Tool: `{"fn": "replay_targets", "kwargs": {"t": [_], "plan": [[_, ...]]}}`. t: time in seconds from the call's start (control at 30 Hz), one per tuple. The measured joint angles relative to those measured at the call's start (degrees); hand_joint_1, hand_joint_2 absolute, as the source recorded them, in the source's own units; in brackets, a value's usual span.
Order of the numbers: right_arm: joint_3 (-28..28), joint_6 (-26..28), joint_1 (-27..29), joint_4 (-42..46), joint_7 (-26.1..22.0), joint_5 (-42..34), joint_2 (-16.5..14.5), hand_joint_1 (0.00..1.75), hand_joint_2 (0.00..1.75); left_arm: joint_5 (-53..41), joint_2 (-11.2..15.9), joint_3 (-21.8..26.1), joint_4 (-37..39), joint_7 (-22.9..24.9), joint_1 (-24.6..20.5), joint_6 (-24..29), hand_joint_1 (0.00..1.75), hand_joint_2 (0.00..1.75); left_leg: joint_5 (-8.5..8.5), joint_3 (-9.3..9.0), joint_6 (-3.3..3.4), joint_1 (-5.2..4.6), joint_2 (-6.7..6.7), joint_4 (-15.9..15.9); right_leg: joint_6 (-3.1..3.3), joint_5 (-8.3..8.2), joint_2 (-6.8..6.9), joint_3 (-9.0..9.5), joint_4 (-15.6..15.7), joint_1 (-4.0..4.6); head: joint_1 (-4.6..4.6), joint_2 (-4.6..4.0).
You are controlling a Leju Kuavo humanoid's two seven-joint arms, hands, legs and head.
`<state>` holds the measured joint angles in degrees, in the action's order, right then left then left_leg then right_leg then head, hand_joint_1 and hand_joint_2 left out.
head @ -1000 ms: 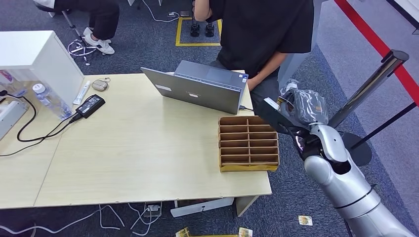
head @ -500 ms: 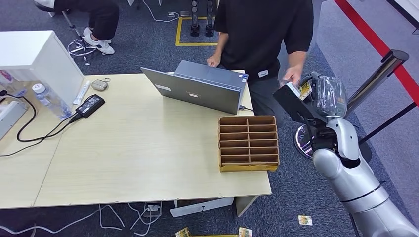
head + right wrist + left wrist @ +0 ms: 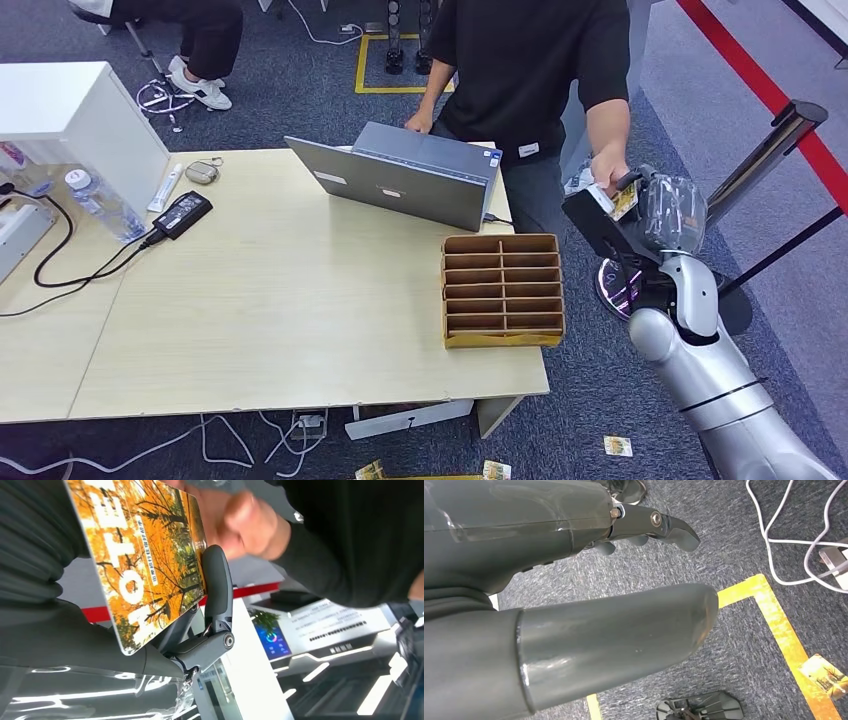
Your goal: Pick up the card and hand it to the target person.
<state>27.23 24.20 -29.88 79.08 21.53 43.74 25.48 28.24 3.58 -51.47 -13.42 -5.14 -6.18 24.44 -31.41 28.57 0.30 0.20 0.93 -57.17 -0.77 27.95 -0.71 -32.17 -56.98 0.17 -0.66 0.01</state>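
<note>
right hand (image 3: 668, 205) grips the card (image 3: 145, 560); person's hand (image 3: 605, 172) seems to touch it; left hand (image 3: 574, 580) holds nothing.

Laptop (image 3: 405, 183) on table (image 3: 250, 330), divided box (image 3: 503, 289) before it, person (image 3: 535, 70) behind table's right end

orange autumn-tree card (image 3: 145, 565) — white lettering, brown organizer (image 3: 503, 290), pale wood table (image 3: 250, 330)

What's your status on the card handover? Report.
Right hand raised, holds card out. Person's hand at the card's edge, taking it. Left hand hangs empty, fingers apart. Nothing in the way.
</note>
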Motion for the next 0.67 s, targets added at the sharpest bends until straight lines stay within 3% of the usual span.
{"fn": "replay_targets", "kwargs": {"t": [0.17, 0.43, 0.5, 0.57, 0.6, 0.63, 0.67], "plan": [[0.08, -3.26, -0.16, -3.02, 3.61, 3.78, -0.79, 1.65, 1.75, -0.12, 0.00, -0.28, 0.00, 0.02, -0.05, -0.03, 0.00, 0.00, 0.00, 0.00, 0.00, 0.00, 0.01, 0.00, 0.00, 0.00, 0.01, 0.01, 0.00, 0.00, 0.00, -0.01], [0.46, -5.39, -0.62, -7.38, 7.56, 12.56, -1.03, 1.37, 1.75, -0.28, -0.01, -0.83, 0.00, 0.26, -0.12, -0.06, 0.00, 0.00, 0.00, 0.01, 0.00, -0.01, 0.02, 0.00, 0.00, 0.00, 0.01, 0.00, 0.00, -0.01, 0.00, 0.00], [0.49, -5.75, -0.62, -8.15, 7.99, 13.26, -1.09, 0.98, 1.75, -0.29, -0.01, -1.03, 0.00, 0.36, -0.13, -0.05, 0.00, 0.00, 0.00, 0.01, 0.00, -0.01, 0.02, 0.00, 0.00, 0.00, 0.01, -0.01, 0.00, 0.00, 0.00, -0.01], [0.48, -5.77, -0.62, -8.70, 8.21, 13.42, -1.13, 0.31, 1.75, -0.29, -0.02, -1.13, 0.00, 0.45, -0.13, -0.06, 0.00, 0.00, 0.00, 0.02, 0.00, 0.00, 0.02, 0.00, 0.00, 0.00, 0.01, -0.02, 0.00, 0.00, 0.00, -0.01], [0.48, -5.75, -0.61, -8.94, 8.26, 13.45, -1.14, 0.11, 1.75, -0.29, -0.02, -1.15, 0.00, 0.50, -0.13, -0.06, 0.00, 0.00, 0.00, 0.01, 0.00, 0.00, 0.01, 0.00, 0.00, 0.00, 0.00, -0.02, 0.00, 0.00, 0.00, -0.01], [0.48, -5.72, -0.61, -9.17, 8.28, 13.48, -1.14, 0.00, 1.75, -0.29, -0.02, -1.17, 0.00, 0.54, -0.13, -0.06, 0.00, 0.00, 0.00, 0.01, 0.00, 0.00, 0.01, 0.00, 0.00, 0.00, 0.00, -0.02, 0.00, 0.00, 0.00, -0.01], [0.48, -5.71, -0.61, -9.27, 8.29, 13.48, -1.14, 0.00, 1.75, -0.29, -0.02, -1.18, 0.00, 0.57, -0.13, -0.06, 0.00, 0.00, 0.00, 0.01, 0.00, 0.00, 0.00, 0.00, 0.00, 0.00, 0.00, -0.02, 0.00, 0.00, 0.01, -0.01]]}}
